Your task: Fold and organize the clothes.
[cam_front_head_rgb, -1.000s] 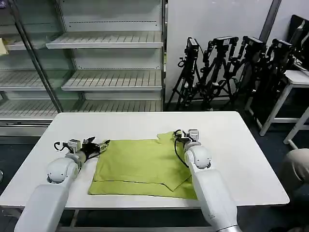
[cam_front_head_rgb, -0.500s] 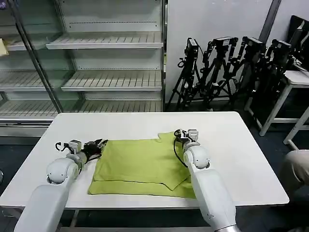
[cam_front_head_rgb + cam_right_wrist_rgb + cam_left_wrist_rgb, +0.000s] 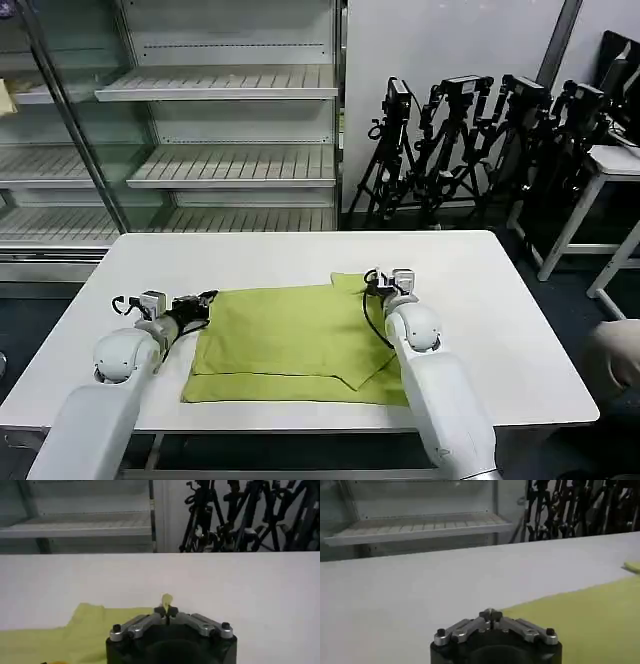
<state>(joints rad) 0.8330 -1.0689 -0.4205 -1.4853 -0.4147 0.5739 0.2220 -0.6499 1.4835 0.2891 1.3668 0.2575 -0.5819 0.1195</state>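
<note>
- The shirt (image 3: 295, 340) lies flat on the white table (image 3: 500, 330), partly folded into a rough rectangle, nearer the robot's edge than the far one.
- A folded-over layer sits on top of it, its lower edge coming to a point near the front right.
- The left gripper (image 3: 205, 301) rests low on the table at the shirt's far left corner, just beside the fabric edge.
- In the left wrist view, the left gripper (image 3: 490, 614) has its fingers pressed together at the tip, with bare table in front and the shirt (image 3: 585, 625) alongside; I see no cloth between them.
- The right gripper (image 3: 372, 279) is at the shirt's far right corner, where a small flap of fabric sticks out.
- In the right wrist view, the right gripper (image 3: 167, 611) is pinched closed, and a small tuft of the shirt (image 3: 75, 635) pokes up from between the fingertips.
- Behind the table stand empty metal shelves (image 3: 215, 120) on the left and a cluster of black tripods (image 3: 480, 140) on the right.
</note>
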